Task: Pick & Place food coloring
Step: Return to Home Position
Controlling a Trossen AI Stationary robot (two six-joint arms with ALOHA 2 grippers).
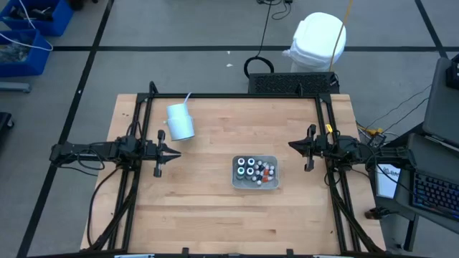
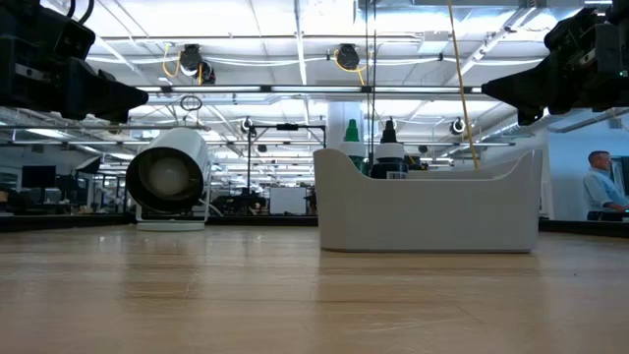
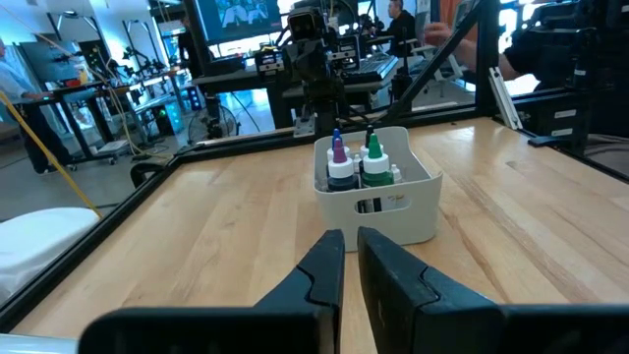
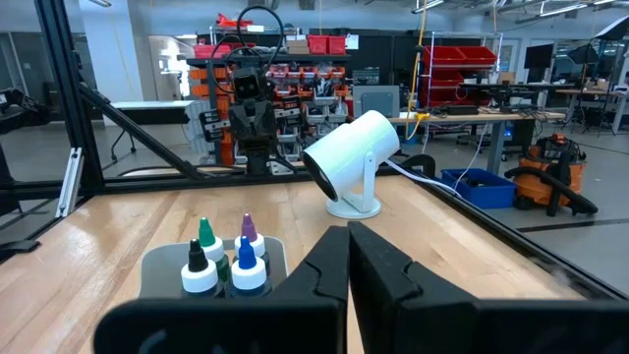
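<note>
The left gripper (image 1: 174,152) hangs above the wooden table (image 1: 215,215) with its two dark fingers drawn almost together, only a thin slit between them, and nothing in them. The right gripper (image 1: 291,145) faces it from across the table, fingers pressed together and also empty.

The food coloring, a cluster of small bottles with white, green, purple, blue and black pointed caps (image 1: 254,170), stands inside a pale square plastic bin (image 1: 234,179). The bin sits on the table between the two grippers, ahead of each one's fingertips and a little off to one side, nearer the right gripper than the left. Neither gripper touches it.

A white cylinder-shaped object on a round foot (image 1: 181,122) lies near the left gripper, on the side away from the bin.
</note>
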